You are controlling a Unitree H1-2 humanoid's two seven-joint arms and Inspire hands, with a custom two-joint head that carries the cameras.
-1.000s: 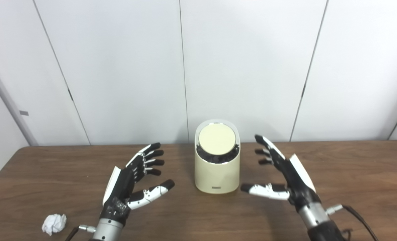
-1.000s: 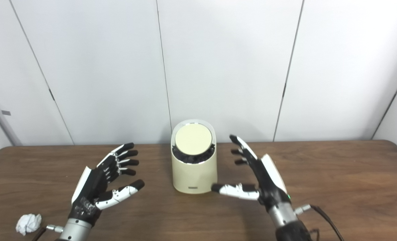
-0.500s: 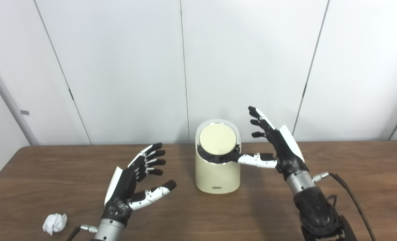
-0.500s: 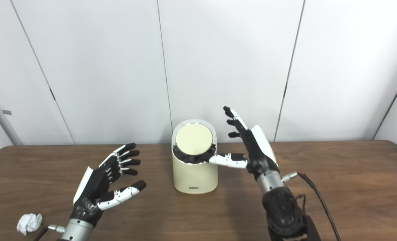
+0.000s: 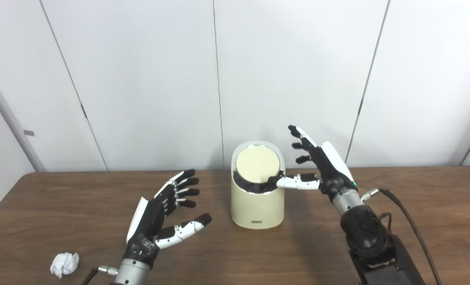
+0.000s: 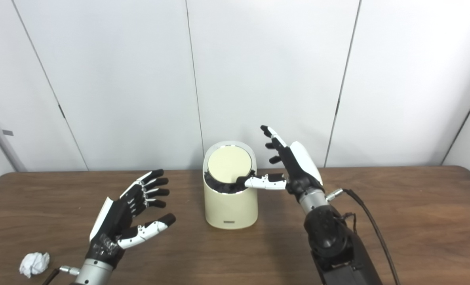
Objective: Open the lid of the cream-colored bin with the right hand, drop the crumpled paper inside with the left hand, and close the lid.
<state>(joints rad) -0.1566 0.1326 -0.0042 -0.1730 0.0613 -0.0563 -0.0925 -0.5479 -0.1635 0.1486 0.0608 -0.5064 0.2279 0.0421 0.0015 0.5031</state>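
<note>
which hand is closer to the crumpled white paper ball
Left. The left hand hovers open just right of the crumpled white paper ball; the right hand is far across, beside the cream-colored bin.

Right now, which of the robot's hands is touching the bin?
The right hand: its thumb tip reaches onto the rim of the cream-colored bin beside the lid. The left hand hovers open, apart from it.

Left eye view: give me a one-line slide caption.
Right hand open, thumb at the cream-colored bin lid edge; left hand open; crumpled paper on table.
</note>
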